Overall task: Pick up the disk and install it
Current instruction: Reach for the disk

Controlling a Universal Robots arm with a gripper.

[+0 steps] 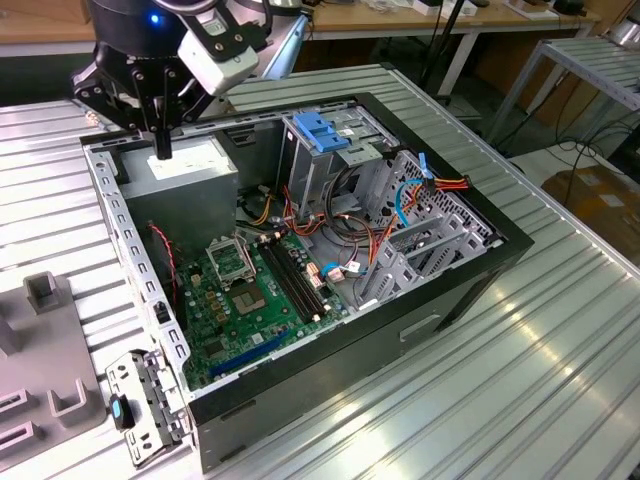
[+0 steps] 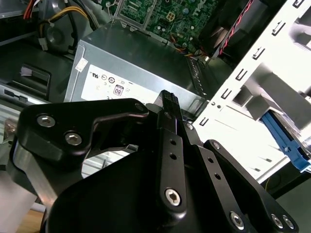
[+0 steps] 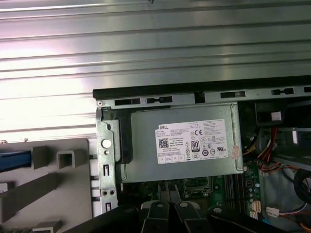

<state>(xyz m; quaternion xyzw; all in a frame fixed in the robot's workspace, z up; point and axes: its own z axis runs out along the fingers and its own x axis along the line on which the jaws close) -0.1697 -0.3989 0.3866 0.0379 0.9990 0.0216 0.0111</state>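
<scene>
My gripper [image 1: 161,150] hangs over the back corner of the open computer case [image 1: 480,270], at the exterior view's left. Its black fingers [image 2: 167,99] point down, pressed together with nothing between them, just above the grey power-supply box [image 1: 190,172]. That box's white sticker [image 3: 192,141] lies right under the fingertips [image 3: 167,188] in the first wrist view. The disk itself is partly in view. A blue plastic edge [image 3: 13,160] rests on the grey fixture [image 3: 48,179] outside the case; it belongs to the disk's caddy.
Inside the case are the green motherboard [image 1: 250,290], loose coloured cables [image 1: 350,240] and a metal drive cage with a blue plastic top [image 1: 318,130]. A metal bracket [image 1: 145,405] lies beside the case near the grey fixture [image 1: 45,350]. Ribbed metal table [image 1: 520,380] surrounds it.
</scene>
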